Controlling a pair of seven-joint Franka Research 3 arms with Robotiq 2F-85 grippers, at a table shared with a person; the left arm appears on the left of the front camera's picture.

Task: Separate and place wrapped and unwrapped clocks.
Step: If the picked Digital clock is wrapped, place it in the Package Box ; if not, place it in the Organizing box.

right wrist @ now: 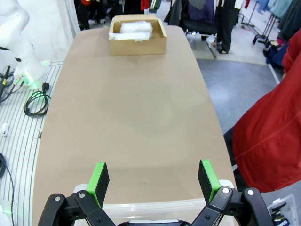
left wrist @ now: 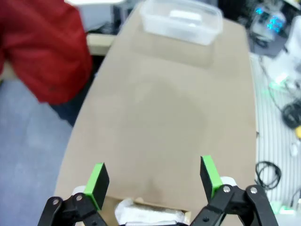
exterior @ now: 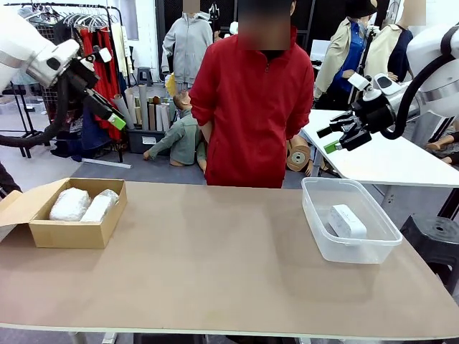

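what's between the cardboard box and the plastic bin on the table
Nothing: in the front view the tabletop between the cardboard box and the plastic bin is bare. The right wrist view shows the same bare stretch.

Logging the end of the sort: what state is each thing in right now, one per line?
Cardboard box: open, flaps out, holds both wrapped clocks.
Wrapped clocks: two, side by side in the box, bubble wrap on.
Clear bin: no lid, holds the bare clock.
Bare clock: unwrapped, lying in the bin.
Left claw: open, empty, raised above the box.
Right claw: open, empty, raised above the bin.
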